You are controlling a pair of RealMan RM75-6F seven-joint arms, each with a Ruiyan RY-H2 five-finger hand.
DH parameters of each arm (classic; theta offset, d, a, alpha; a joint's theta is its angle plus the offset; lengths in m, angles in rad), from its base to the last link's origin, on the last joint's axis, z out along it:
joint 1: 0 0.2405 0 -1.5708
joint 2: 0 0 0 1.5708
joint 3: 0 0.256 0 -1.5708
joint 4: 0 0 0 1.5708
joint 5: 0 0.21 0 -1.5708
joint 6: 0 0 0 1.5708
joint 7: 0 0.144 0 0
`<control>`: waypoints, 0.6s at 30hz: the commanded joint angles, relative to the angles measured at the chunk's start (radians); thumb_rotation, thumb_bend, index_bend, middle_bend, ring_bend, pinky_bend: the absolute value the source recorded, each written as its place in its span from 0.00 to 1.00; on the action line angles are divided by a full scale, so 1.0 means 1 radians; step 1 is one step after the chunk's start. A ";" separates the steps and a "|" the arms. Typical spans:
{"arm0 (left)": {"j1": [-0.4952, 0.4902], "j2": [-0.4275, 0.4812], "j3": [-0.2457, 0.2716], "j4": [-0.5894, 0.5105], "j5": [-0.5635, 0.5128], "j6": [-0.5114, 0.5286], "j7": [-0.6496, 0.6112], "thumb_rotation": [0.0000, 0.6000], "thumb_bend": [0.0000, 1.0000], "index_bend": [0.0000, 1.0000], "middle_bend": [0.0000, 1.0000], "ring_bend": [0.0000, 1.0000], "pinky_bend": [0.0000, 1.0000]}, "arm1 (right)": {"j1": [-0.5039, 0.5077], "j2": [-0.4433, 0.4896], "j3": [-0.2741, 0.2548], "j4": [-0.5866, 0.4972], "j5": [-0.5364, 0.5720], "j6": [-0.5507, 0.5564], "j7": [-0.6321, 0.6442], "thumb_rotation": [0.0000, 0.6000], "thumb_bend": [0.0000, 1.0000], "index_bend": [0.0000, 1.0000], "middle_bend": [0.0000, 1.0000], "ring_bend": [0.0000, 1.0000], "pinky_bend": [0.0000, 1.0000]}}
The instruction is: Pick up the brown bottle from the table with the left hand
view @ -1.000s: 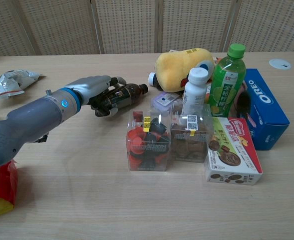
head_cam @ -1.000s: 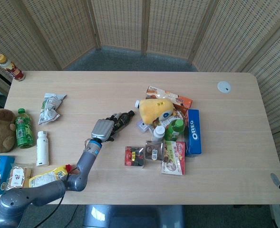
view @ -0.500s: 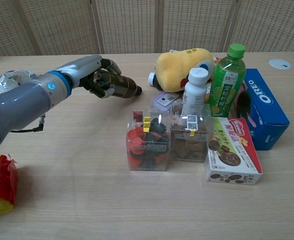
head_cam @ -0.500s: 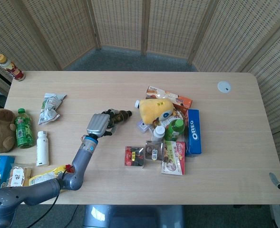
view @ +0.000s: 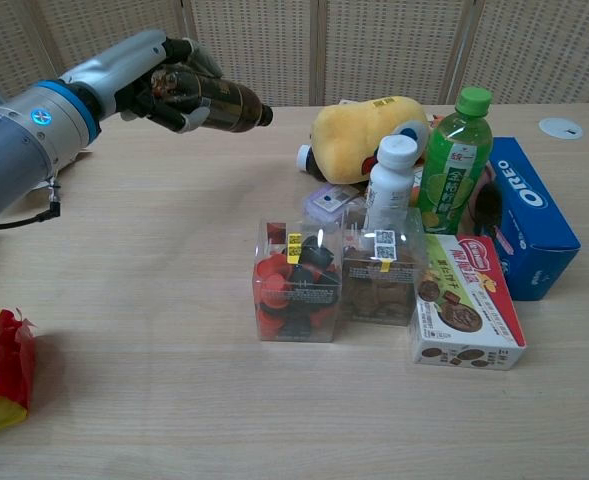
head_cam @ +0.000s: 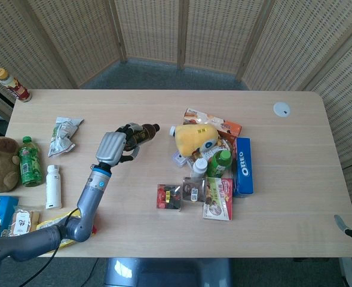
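The left hand (view: 159, 82) grips the brown bottle (view: 219, 103), a glossy dark cylinder with a narrow neck, lying sideways above the pale wooden counter (view: 174, 300), left of the yellow plush toy (view: 359, 135)

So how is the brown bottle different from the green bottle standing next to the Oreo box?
The brown bottle is dark amber with a dark cap; the green bottle is bright green with a green cap. The brown bottle lies roughly level in the left hand, off the table; the green bottle stands upright on it among the snacks. Both are capped drink bottles.
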 commanded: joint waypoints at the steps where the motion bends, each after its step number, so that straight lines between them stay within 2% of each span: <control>1: 0.011 0.042 -0.007 -0.055 0.037 0.048 0.007 1.00 0.67 0.65 0.72 0.82 0.93 | 0.002 -0.003 -0.001 0.005 -0.001 -0.003 0.004 0.98 0.20 0.00 0.02 0.00 0.00; 18: 0.082 0.318 -0.068 -0.491 0.139 0.241 0.130 1.00 0.66 0.64 0.70 0.81 0.93 | 0.015 -0.036 -0.007 0.040 -0.024 -0.004 0.035 0.98 0.20 0.00 0.03 0.00 0.00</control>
